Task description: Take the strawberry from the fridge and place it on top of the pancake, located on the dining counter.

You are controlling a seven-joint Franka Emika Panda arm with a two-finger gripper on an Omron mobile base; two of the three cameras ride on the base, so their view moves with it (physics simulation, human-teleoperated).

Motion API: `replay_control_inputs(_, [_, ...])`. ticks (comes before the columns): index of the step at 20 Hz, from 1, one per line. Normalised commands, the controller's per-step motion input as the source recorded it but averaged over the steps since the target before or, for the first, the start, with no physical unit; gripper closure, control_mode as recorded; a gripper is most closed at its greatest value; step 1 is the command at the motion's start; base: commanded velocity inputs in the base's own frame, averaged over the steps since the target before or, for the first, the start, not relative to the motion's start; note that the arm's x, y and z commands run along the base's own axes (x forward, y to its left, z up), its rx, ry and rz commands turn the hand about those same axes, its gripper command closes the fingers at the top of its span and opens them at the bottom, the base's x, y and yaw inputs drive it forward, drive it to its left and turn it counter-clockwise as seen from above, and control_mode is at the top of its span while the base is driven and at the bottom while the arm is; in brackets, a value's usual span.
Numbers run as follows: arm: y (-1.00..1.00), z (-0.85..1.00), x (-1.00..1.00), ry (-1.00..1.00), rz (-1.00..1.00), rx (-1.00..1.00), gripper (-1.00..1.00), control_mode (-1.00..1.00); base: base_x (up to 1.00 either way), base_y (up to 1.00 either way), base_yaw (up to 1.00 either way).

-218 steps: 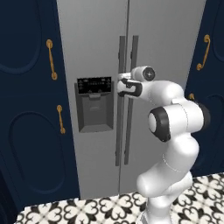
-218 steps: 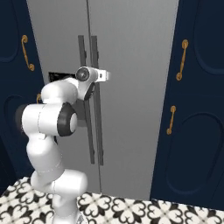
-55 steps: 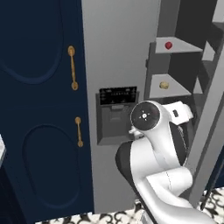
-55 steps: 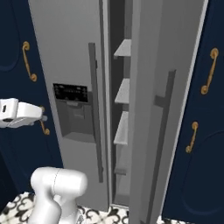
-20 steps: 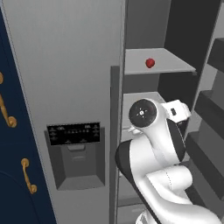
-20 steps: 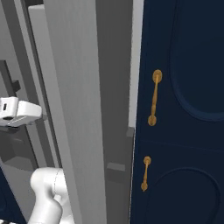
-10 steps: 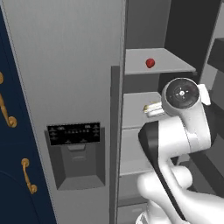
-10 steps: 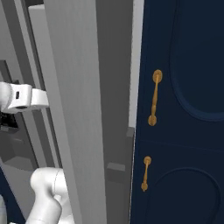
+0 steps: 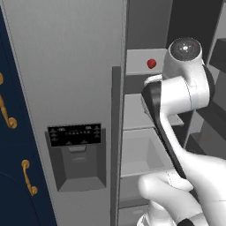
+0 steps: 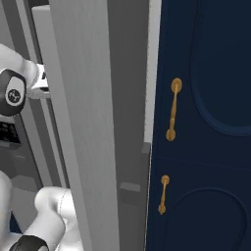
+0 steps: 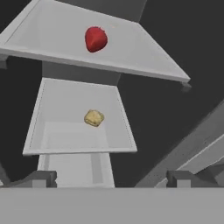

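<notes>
The strawberry (image 11: 96,38), small and red, lies on an upper grey shelf (image 11: 144,52) inside the open fridge (image 9: 66,66); the left base view has the strawberry (image 9: 151,63) just left of my raised arm. My gripper (image 11: 113,179) faces the shelves from in front and a little below the berry, well short of it. It is open, its fingertips (image 11: 43,178) wide apart with nothing between them. The pancake and the dining counter are out of view.
A small yellow-tan item (image 11: 93,117) sits on the shelf below the berry. The shut fridge door carries a black dispenser panel (image 9: 75,134). The open fridge door (image 10: 83,122) stands edge-on beside a navy cabinet (image 10: 206,122) with gold handles (image 10: 172,110).
My arm has lifted; its upper joint now sits level with the strawberry's shelf. The gripper stayed open and the berry has not moved.
</notes>
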Motion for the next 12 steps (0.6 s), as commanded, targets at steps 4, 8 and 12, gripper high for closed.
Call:
replay_control_inputs(4, [-0.11, -0.15, 0.91, -0.05, 0.00, 0.02, -1.00, -1.00, 0.00, 0.00, 0.00])
replay_control_inputs(8, [-0.20, 0.00, 0.79, -0.13, 0.00, 0.01, -1.00, -1.00, 0.00, 0.00, 0.00])
replay_control_inputs(12, [-0.18, 0.09, 0.72, -0.02, 0.01, 0.01, -1.00, -1.00, 0.00, 0.00, 0.00])
